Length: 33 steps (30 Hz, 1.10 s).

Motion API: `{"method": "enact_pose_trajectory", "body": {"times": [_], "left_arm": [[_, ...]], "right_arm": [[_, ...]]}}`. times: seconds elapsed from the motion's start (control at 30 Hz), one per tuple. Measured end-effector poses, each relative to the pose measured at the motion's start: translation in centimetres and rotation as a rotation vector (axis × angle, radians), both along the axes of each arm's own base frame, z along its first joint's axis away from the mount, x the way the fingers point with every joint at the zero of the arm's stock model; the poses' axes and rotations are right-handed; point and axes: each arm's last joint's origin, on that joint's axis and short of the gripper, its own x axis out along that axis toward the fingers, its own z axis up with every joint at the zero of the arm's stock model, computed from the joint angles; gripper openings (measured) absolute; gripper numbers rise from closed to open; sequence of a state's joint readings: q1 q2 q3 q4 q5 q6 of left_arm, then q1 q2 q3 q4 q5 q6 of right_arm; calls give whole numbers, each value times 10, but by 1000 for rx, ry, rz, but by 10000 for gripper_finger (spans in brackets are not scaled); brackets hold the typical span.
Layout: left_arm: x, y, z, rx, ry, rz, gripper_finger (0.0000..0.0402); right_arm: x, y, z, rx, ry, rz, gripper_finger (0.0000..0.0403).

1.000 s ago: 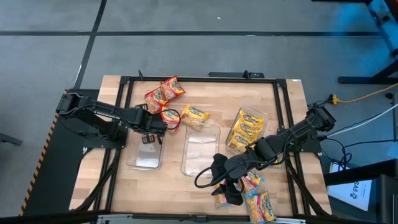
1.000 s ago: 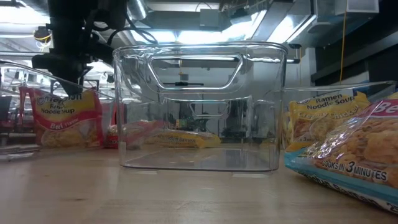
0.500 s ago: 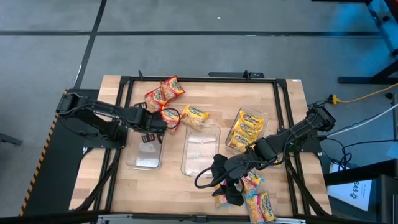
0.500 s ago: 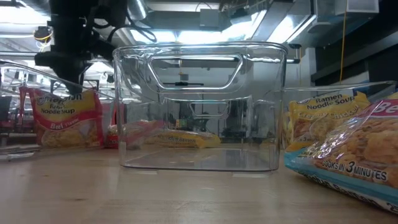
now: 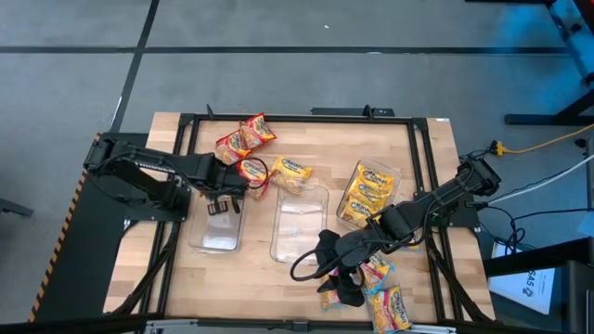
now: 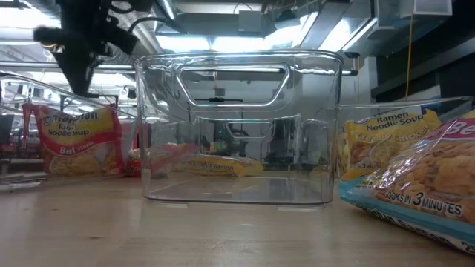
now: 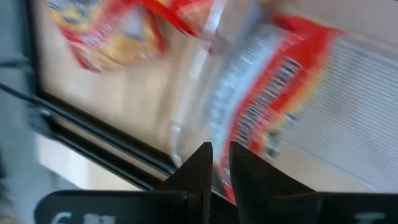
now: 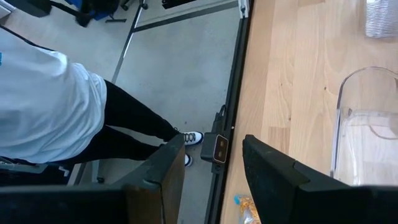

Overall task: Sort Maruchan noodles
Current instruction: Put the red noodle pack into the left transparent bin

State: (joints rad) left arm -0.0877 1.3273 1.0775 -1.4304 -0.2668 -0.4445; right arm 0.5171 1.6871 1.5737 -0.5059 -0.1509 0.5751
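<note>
Maruchan noodles: a red packet [image 5: 252, 173] lies just ahead of the left jaws [image 5: 223, 206], nearly closed, apparently gripping nothing; right jaws [image 5: 336, 275] are partly open, empty; a blurred, swinging approach could shove it aside.

Left pincer [image 5: 243, 183] nearly closed with a narrow gap; right pincer [image 5: 327, 271] partly open.
</note>
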Motion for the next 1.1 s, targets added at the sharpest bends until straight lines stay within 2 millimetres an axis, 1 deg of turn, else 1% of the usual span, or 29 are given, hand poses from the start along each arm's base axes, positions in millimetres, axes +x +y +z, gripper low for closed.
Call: {"method": "enact_pose_trajectory", "body": {"times": [0.13, 0.17, 0.23, 0.33, 0.47, 0.57, 0.7, 0.8, 1.1], "left_arm": [[3, -15, 3, -306, -15, 16, 49], [4, -19, 2, -350, -24, 0, 49], [6, -28, -5, -368, -55, -42, 47], [8, -34, -12, -328, -87, -79, 46], [8, -36, -20, -277, -111, -80, 45], [7, -35, -36, -262, -93, -74, 45], [1, -31, -49, -161, -70, -69, 45], [1, -27, -50, -82, -72, -69, 45], [2, -14, -49, 1, -81, -27, 45]], "right_arm": [[-1, -1, -2, -14, 21, 1, 159], [-2, -1, -3, -17, 26, 1, 159], [-2, -1, -3, -23, 36, 2, 159], [-3, -1, -4, -27, 42, 1, 159], [-3, -1, -4, -27, 43, 1, 159], [-3, -1, -4, -26, 43, 1, 159], [-3, -1, -4, -26, 43, 1, 159], [-2, -1, -4, -25, 41, 0, 159], [-2, -1, -3, -14, 44, -7, 159]]}}
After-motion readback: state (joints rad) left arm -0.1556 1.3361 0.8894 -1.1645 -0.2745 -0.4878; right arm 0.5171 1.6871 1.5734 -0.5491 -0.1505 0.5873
